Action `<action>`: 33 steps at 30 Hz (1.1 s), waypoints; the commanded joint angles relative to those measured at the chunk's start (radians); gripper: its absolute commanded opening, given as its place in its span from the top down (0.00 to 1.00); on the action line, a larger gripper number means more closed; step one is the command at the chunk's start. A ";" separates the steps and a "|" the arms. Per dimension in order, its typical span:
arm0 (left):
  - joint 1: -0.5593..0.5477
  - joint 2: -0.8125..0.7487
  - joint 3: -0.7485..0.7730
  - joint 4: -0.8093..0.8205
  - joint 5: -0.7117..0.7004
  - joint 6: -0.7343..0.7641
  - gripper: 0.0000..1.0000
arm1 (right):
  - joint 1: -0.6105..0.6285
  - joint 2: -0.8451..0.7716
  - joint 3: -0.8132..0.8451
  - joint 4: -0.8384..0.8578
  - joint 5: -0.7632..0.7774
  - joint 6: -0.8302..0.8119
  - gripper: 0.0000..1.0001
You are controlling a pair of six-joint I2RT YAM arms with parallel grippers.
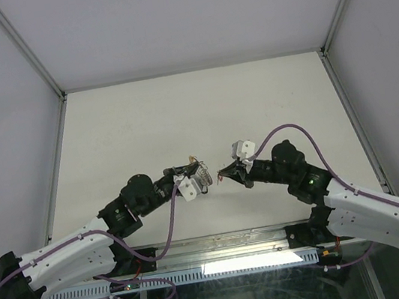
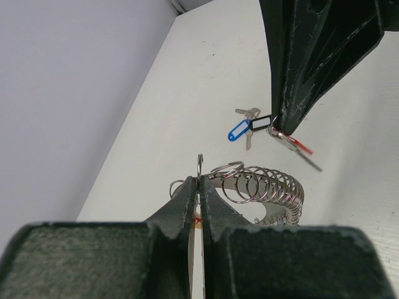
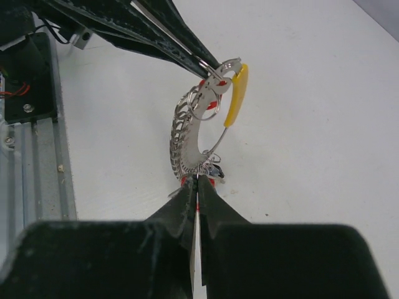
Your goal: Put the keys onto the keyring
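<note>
- Where the left gripper pinches fully closed, we see only a thin edge of the keyring it holds.
- The right gripper, jaws closed, clamps a red-tagged key, mostly hidden in its own view.
- We count one keyring and four tags; the blue-tagged key and black-tagged key lie together on the table.

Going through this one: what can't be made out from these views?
- Left wrist: the left gripper hides the near part of the keyring.
- Left wrist: the right gripper covers the head of the red-tagged key.
- Right wrist: that key is almost wholly behind the gripper's fingertips.
- Top external: keyring and key are too small to tell whether they touch.
</note>
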 commanded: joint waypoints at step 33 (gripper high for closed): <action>0.015 0.014 0.042 0.077 -0.014 -0.047 1.00 | 0.013 0.180 0.197 0.171 -0.122 -0.027 1.00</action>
